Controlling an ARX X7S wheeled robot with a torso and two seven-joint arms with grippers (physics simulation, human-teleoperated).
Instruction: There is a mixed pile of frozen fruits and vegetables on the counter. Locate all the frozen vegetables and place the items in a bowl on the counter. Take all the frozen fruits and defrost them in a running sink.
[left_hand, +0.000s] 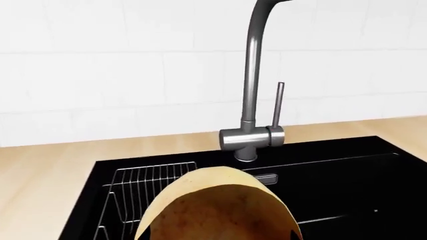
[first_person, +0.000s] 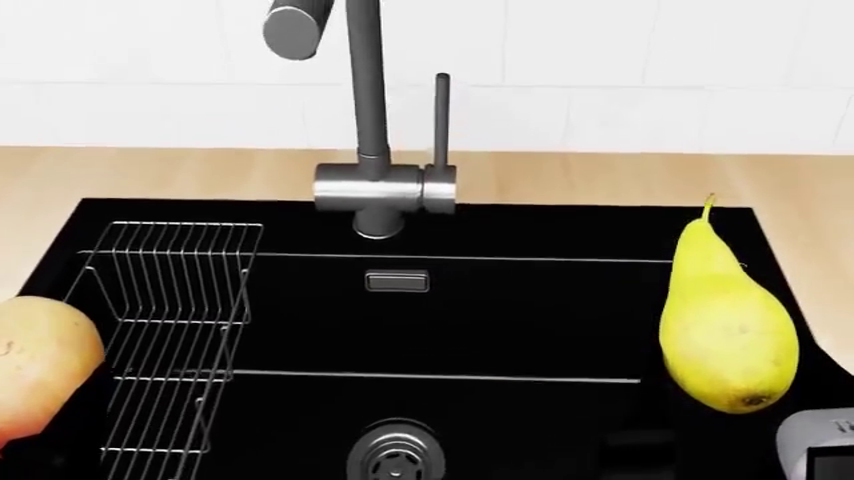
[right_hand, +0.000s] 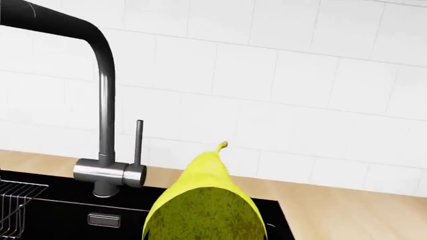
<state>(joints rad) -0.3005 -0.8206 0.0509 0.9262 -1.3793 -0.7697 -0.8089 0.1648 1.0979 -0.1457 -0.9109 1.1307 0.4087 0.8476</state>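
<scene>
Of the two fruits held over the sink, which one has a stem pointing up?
The yellow pear on the right side; its thin stem points up. The tan fruit at the left shows no stem.

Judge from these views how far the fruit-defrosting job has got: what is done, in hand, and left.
Done: nothing lies in the black sink yet, and no water shows at the faucet. In hand: the yellow pear hangs over its right side and a tan fruit over its left. Left: release both, start the water. Bowl and vegetables are out of view.
</scene>
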